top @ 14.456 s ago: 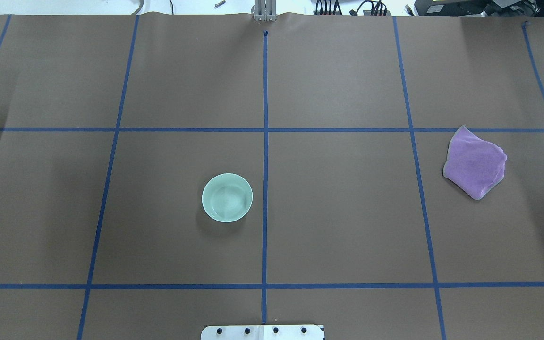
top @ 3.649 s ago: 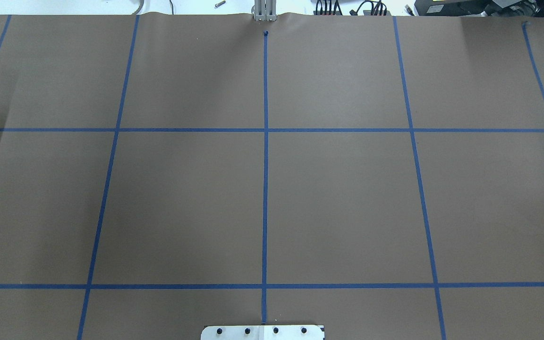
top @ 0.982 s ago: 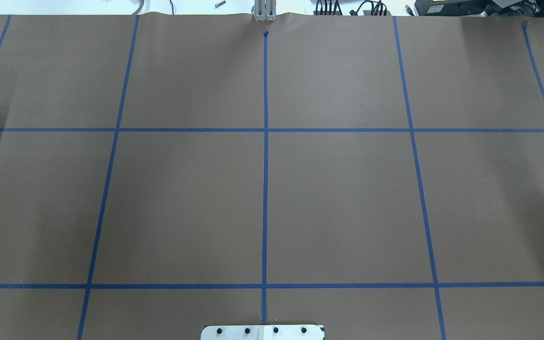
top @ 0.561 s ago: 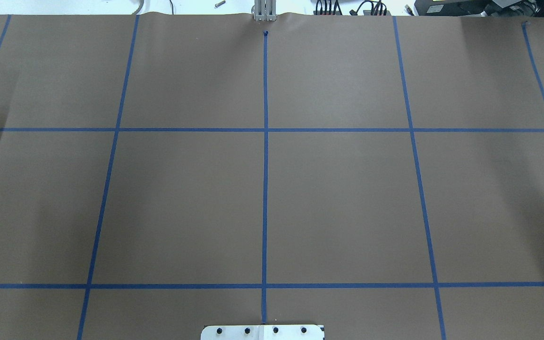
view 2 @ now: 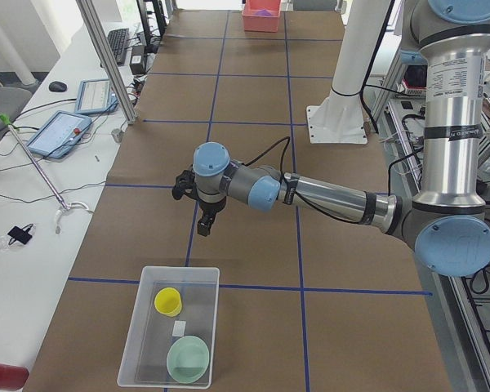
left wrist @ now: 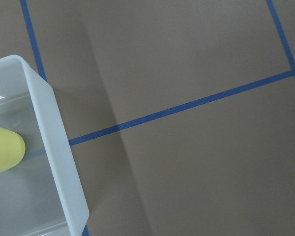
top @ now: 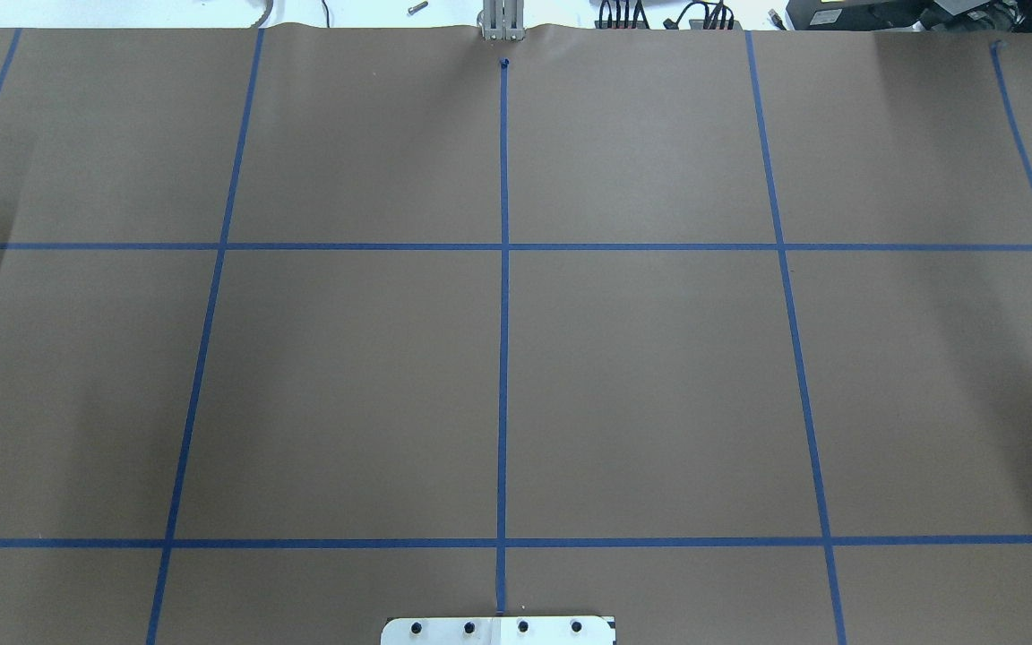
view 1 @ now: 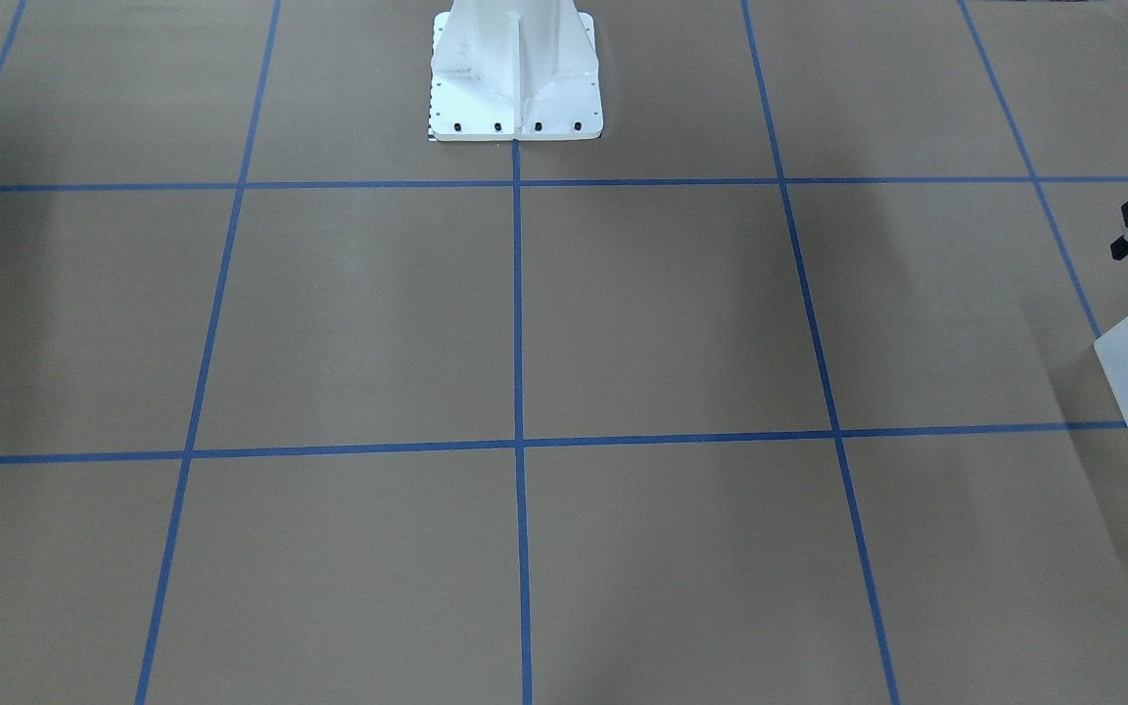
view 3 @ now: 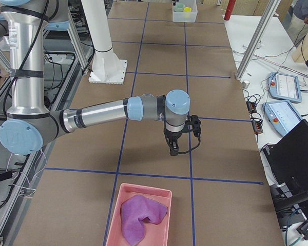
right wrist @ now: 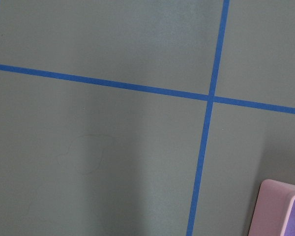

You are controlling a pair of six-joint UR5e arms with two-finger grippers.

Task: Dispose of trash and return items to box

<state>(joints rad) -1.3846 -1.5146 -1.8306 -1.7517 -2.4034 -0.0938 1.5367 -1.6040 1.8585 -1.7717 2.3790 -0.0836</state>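
- The bowl point(view 2: 188, 359) and the purple cloth point(view 3: 141, 218), which were lying mid-desk some seconds back, are no longer showing on the desk point(top: 650, 385) from overhead
- I am reading that as the task wrapping up: the bowl is sitting beside the cup point(view 2: 168, 300) inside the box point(view 2: 132, 327) at the desk's left edge, and the cloth is lying in the pink tray point(view 3: 143, 187) at the right edge
- Only the side cameras are showing all this; the overhead is catching just a sliver of the box, and my left wrist camera is catching only the cup and part of the box
- The left jaws are hanging near the box and the right jaws near the tray; both are open, though I cannot tell how far, and nothing is held
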